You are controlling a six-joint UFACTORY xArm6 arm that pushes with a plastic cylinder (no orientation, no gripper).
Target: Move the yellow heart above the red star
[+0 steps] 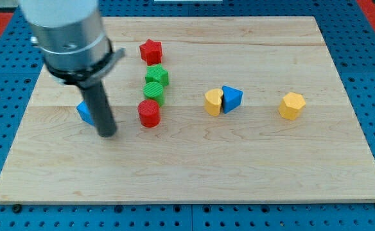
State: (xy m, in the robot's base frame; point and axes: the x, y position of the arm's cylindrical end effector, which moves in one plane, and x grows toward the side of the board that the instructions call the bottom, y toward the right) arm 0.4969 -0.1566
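Note:
The yellow heart (pixel 212 102) lies near the middle of the wooden board (pixel 252 167), touching a blue triangular block (pixel 232 99) on its right. The red star (pixel 151 51) lies near the view's top, left of centre. My tip (pixel 107 135) rests on the board at the view's left, far to the left of the yellow heart and below and left of the red star. It touches neither of them.
A column runs below the red star: a green star (pixel 156 76), a green round block (pixel 154 91) and a red cylinder (pixel 149 113). A blue block (pixel 83 112) sits partly hidden behind the rod. A yellow hexagonal block (pixel 291 106) lies at the right.

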